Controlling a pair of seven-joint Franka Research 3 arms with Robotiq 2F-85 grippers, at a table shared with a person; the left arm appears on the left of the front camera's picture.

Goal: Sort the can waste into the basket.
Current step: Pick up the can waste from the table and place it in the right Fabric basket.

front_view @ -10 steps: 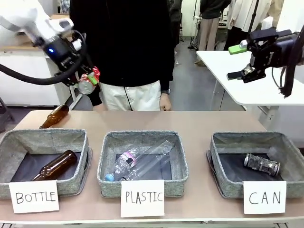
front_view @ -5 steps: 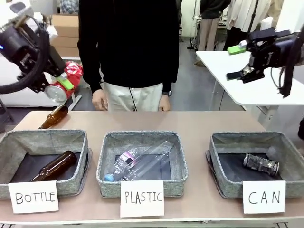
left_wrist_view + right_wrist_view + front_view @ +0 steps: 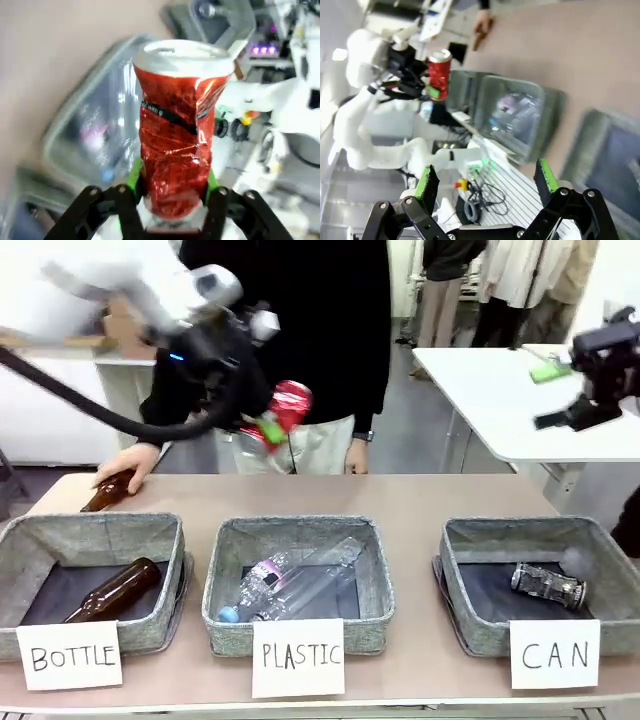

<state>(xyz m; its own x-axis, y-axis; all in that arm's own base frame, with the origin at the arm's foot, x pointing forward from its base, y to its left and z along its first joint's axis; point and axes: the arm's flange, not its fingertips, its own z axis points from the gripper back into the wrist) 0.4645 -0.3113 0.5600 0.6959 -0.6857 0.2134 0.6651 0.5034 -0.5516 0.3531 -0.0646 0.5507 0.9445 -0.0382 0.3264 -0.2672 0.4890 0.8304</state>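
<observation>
Being clenched in the left pincer (image 3: 172, 187), the crumpled shiny red metal can (image 3: 175, 140) is held high above the desk (image 3: 420, 495), well apart from the grey woven-fabric "CAN" basket (image 3: 540, 530), presumably for dropping in; the right pincer (image 3: 487, 180) is spread, empty.

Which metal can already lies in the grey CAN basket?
The dark blue-black can with pale print; the shiny red can is clamped in the left gripper.
</observation>
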